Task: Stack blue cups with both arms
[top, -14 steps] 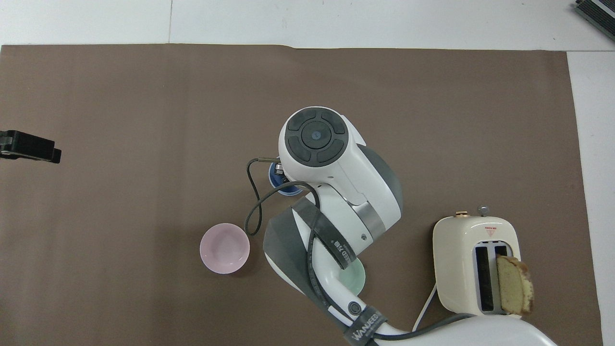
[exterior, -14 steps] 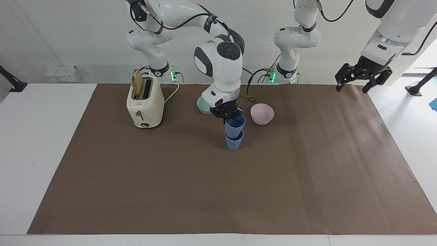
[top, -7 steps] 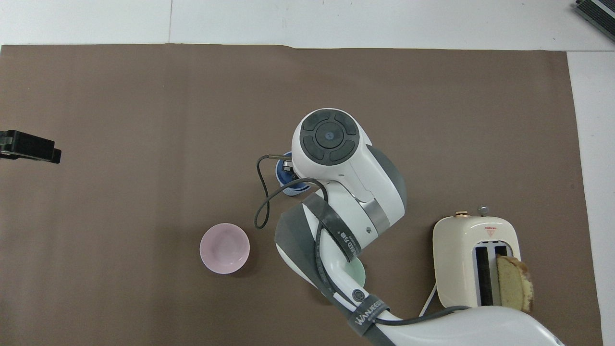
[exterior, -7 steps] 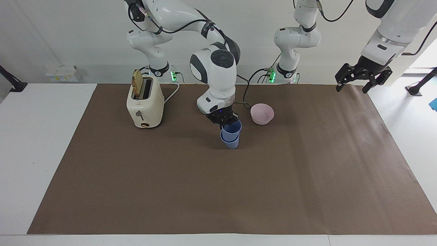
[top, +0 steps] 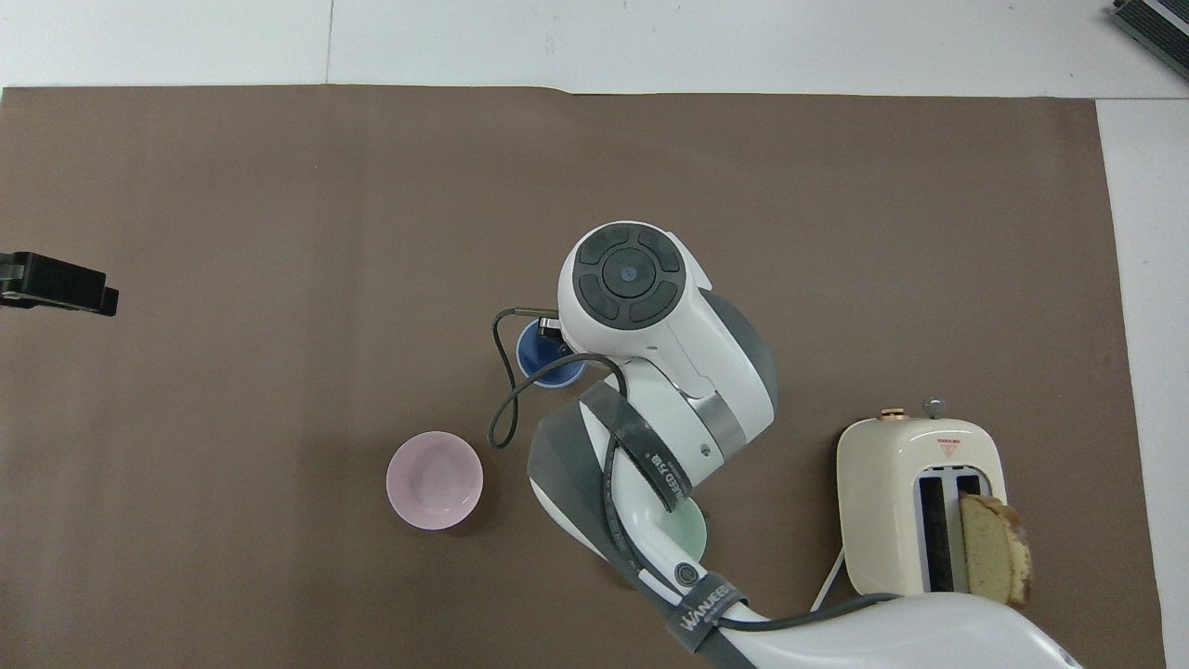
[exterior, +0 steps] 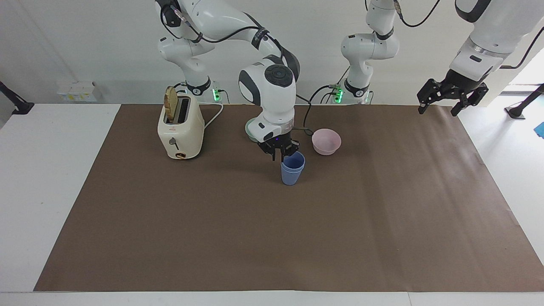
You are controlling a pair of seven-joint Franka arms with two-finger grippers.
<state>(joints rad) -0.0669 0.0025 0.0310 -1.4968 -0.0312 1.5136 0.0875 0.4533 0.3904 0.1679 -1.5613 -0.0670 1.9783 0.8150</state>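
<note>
Hovering just over the nested blue cups, the right gripper is standing spread, gripping nothing; light, stiff, slippery plastic, best pinched at the rim. The left gripper is waiting agape, well apart.

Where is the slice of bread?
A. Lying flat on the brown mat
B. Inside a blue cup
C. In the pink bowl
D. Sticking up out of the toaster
D: the slice of bread stands up out of a slot of the cream toaster, toward the right arm's end of the table.
</note>
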